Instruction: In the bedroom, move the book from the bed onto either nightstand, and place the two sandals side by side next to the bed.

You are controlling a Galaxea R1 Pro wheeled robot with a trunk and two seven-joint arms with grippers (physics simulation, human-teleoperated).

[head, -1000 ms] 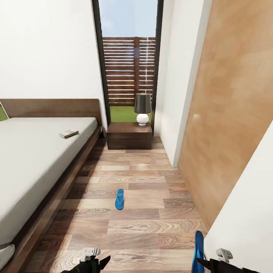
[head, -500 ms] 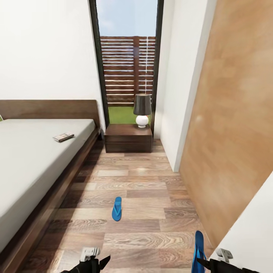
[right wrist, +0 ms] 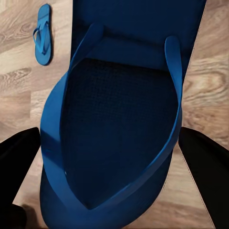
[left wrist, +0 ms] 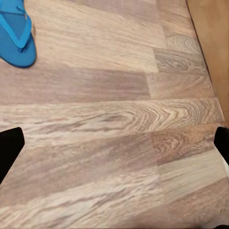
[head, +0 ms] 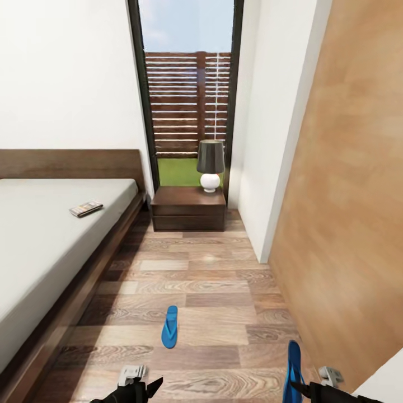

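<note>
Gripping one sandal [right wrist: 119, 119] w/ right gripper [head: 305, 387], left gripper [head: 146, 386] spread, 2nd sandal [head: 169, 326] on floor [head: 224, 313].

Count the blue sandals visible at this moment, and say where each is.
2. One sandal lies flat on the wood floor beside the bed; the other sandal hangs upright, held in the right hand.
</note>
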